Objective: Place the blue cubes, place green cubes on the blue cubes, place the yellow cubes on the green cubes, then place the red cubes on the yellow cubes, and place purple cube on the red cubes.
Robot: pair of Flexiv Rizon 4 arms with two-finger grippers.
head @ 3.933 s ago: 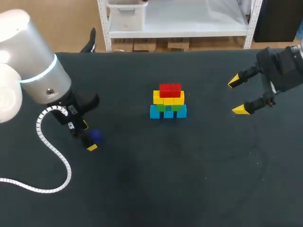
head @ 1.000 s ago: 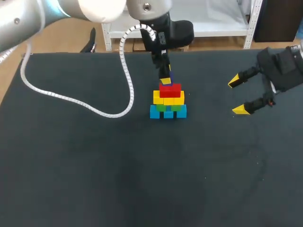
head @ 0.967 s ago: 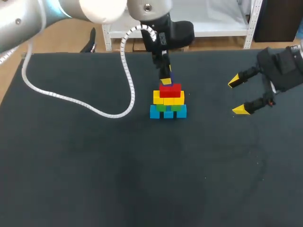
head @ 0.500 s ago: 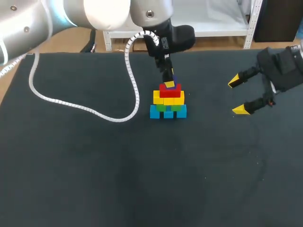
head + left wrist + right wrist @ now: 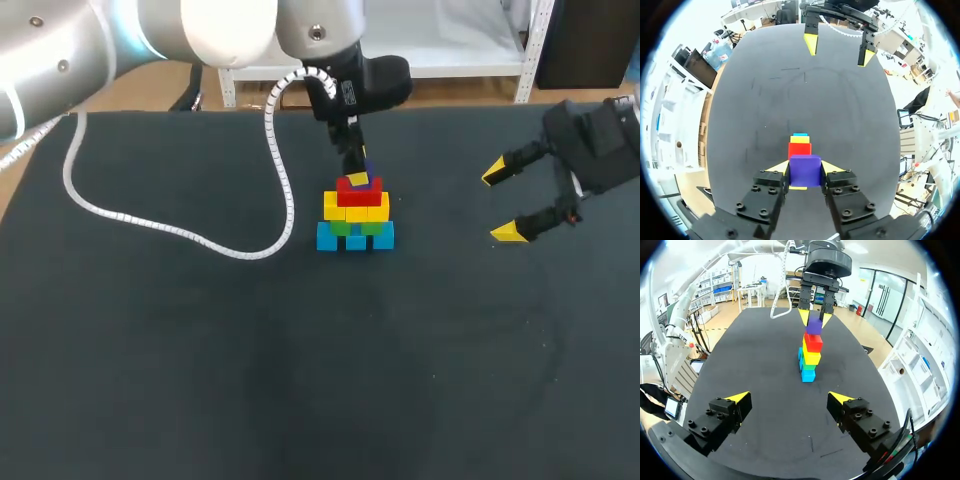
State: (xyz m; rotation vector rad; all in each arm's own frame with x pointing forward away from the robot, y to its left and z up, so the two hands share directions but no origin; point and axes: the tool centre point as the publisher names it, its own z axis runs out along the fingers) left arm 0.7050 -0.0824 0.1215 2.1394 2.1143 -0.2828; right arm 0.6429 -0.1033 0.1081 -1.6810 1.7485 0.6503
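Your left gripper (image 5: pixel 814 318) pinches a solid purple cube (image 5: pixel 805 170), flat-faced and sharp-edged, directly over the red cubes (image 5: pixel 799 149); your right gripper (image 5: pixel 500 202) hangs spread wide, well apart.

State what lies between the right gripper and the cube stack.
Only bare table separates the right gripper from the cube stack; the head and right wrist views both show it.

text: none legible | labels: none (cubes and arms bear no readable print)
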